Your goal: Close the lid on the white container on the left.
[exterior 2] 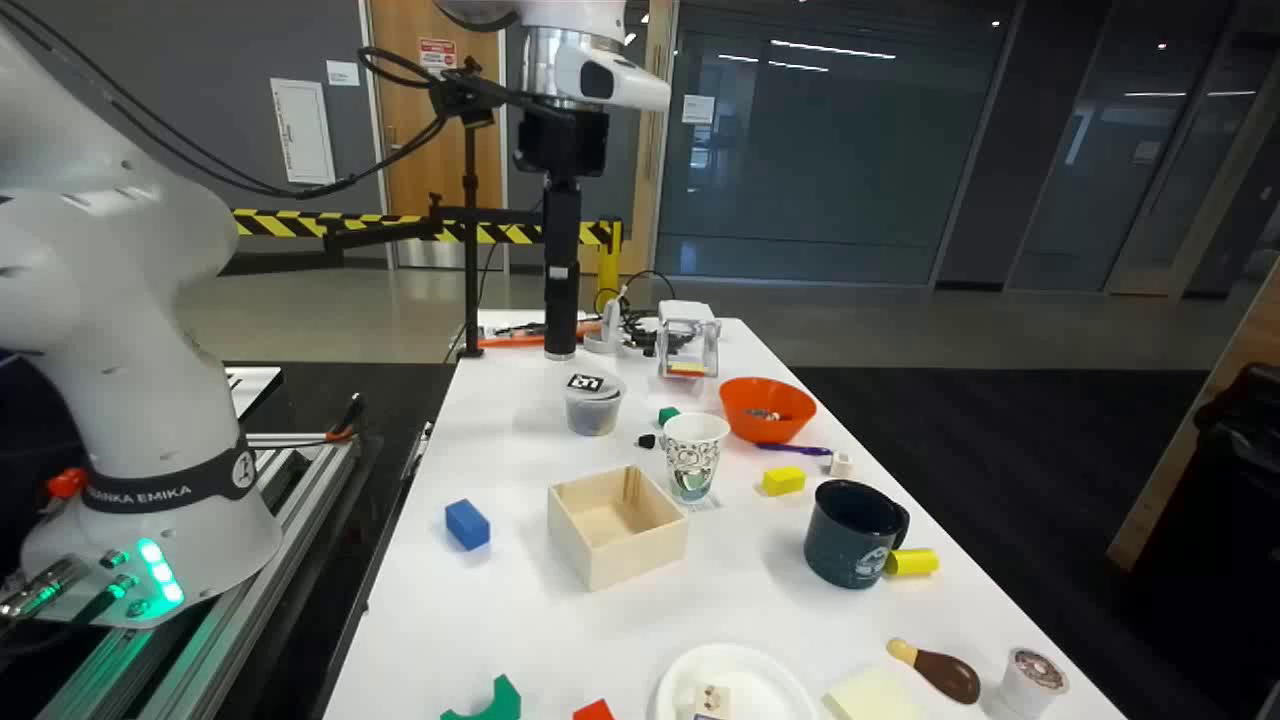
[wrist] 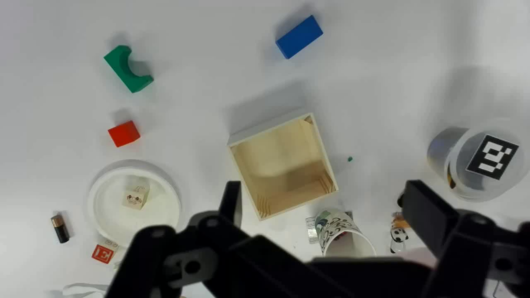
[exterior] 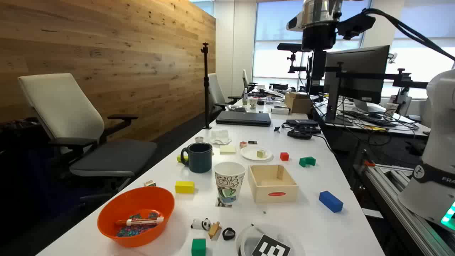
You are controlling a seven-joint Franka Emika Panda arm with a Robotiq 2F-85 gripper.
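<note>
While the claw (wrist: 325, 195) hangs high above the white surface (wrist: 198, 49), its fingers spread wide and holding nothing, the translucent round tub (exterior 2: 592, 416) stands upright near the black ring (exterior: 228, 233); a lid (wrist: 482, 184) with a black-and-white square marker (wrist: 492, 157) lies over it, though whether it is pressed fully down I cannot tell; the orange bowl (exterior: 124, 202) stands well apart from the tub; the patterned paper cup (exterior 2: 692, 462) is just beside the open wooden box (exterior 2: 640, 552).

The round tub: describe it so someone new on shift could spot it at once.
In an exterior view, find the open wooden box on the white table. Beyond it, left of the orange bowl, stands the round translucent tub. A black-and-white square marker on top sets it apart from its neighbours.
</note>
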